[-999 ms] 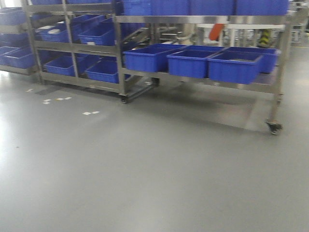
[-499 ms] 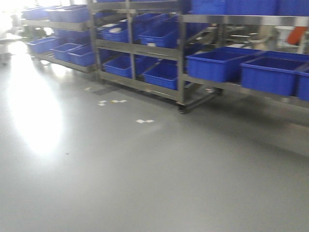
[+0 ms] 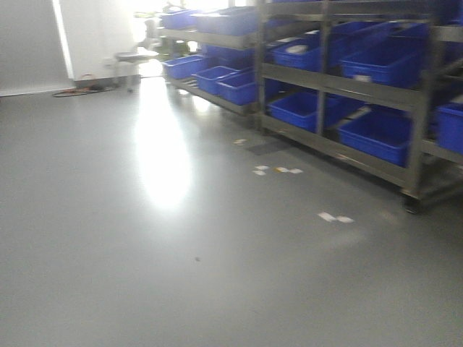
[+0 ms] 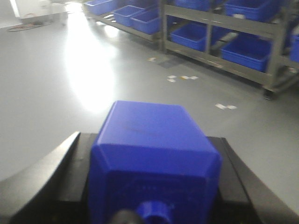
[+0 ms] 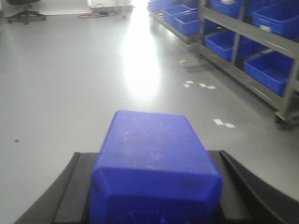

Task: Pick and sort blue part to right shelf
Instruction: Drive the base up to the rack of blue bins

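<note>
In the left hand [image 4: 147, 140], blue part [image 4: 154, 163] lengthwise, knob toward the wrist

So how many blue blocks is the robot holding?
2. One blue block sits in the left gripper; the other blue block sits in the right gripper. More could be hidden in the shelf tubs.

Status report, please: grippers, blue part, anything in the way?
Left gripper shut on blue part. Right gripper shut on second blue part. Tub racks at right; only paper scraps ahead.

Blue part [image 4: 154, 149] lies clamped, knob [image 4: 152, 212] toward camera.
</note>
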Robot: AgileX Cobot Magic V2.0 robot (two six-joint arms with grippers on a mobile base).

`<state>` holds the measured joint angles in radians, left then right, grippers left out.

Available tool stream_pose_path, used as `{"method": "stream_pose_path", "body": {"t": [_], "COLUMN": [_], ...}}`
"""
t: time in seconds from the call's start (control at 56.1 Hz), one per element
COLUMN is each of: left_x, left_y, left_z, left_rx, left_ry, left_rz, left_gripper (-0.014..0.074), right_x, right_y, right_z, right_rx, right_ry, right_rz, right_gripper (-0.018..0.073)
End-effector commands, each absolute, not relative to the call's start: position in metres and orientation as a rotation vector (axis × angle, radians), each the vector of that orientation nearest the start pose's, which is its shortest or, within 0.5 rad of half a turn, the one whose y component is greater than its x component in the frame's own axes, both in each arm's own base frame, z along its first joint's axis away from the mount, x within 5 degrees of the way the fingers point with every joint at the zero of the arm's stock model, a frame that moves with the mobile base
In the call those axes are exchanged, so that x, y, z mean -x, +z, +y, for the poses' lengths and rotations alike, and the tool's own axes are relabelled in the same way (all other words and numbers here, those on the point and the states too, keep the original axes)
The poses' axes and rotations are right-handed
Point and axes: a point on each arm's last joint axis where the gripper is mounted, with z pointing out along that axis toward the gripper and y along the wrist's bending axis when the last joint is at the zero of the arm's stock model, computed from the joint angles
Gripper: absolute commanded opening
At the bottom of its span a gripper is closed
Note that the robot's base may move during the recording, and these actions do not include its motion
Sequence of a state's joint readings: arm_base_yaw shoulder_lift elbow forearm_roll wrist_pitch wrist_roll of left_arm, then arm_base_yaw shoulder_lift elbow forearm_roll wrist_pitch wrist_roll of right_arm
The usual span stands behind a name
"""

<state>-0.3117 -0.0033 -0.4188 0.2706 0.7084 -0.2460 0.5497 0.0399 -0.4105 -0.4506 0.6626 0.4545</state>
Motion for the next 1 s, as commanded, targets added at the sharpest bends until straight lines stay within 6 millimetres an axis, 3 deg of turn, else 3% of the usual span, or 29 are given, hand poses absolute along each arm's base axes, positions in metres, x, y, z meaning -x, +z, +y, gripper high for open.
{"method": "stream_pose_path", "body": {"t": [0.0,0.981], "left_x": [-0.0118,-0.0118], "left_y": [0.3017,0.3017], "left_z": [0.0114,0.0114], "left_rx": [-0.115,-0.115], "left_ry": [-0.131,-0.131], "left_rz": [1.61,1.61], "left_gripper": [0.0332,0.0332], "right_x": [-0.031,-0.031], "right_y": [0.3054,0.3054], "right_z": [-0.0084,-0.0084], "right_rx": [0.221,0.221], "right_ry": [0.233,0.233], "right_rz": [1.615,1.615], "right_gripper": [0.0128,0.0128]}}
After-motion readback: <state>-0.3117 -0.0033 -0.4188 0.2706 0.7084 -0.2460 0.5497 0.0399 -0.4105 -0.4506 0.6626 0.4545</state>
